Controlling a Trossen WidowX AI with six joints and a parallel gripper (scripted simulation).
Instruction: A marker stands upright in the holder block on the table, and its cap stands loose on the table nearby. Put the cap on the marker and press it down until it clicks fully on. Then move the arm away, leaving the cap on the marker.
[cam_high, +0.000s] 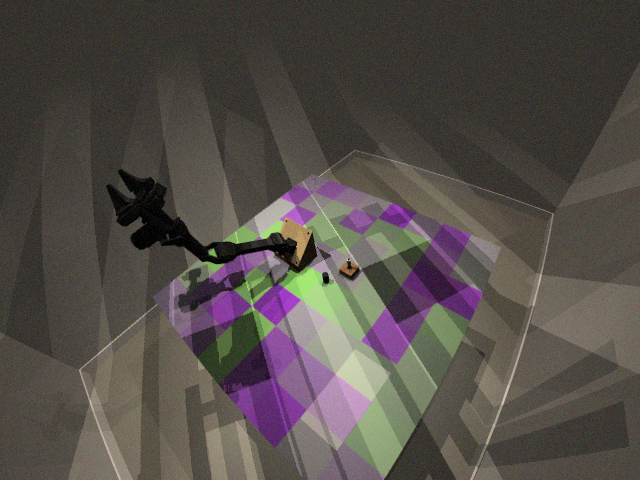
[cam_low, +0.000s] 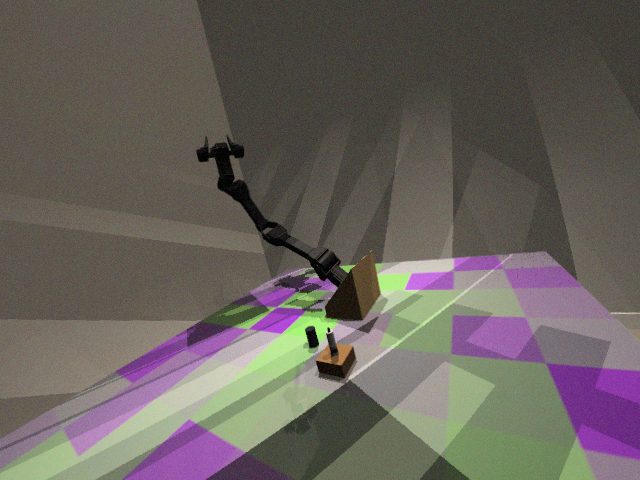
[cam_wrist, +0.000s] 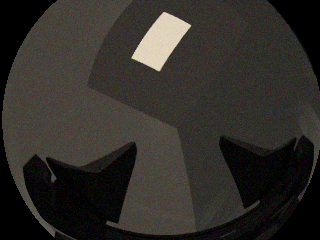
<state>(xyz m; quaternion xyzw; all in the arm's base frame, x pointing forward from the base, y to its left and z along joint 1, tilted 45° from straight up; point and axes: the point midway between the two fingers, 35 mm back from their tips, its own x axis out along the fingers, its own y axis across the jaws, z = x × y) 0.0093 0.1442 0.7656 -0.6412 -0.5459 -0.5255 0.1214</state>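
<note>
Your gripper (cam_low: 220, 142) is spread wide, jaws close to full span with nothing between them, touching nothing; in the wrist view the two dark wedge-shaped fingers frame only a grey wall and one pale rectangular patch (cam_wrist: 160, 42). The gripper points up and away, high in the air off the far-left edge of the table (cam_high: 392, 418), well apart from everything you need. Follow the black jointed arm (cam_low: 289, 242) back down and you reach its base, tucked against a tan wedge-shaped block (cam_low: 356, 291) with a wood-like face. Just in front of that sits the work: the marker (cam_low: 330, 342), a thin dark stick, standing in the holder block (cam_low: 336, 360), a small brown cube; it looks slightly tilted in the exterior view, though at this size you can't be sure. The cap (cam_low: 311, 336), a short black cylinder, stands on the table just beside the holder, on the arm's side, apart from it and not on the marker. The table top is a flat patchwork of purple, green and grey diamonds crossed by thin pale lines, with the arm's shadow (cam_high: 206, 291) lying over its left corner. Round it all, the room is matte grey-brown, streaked with angular lighter and darker bands.
</note>
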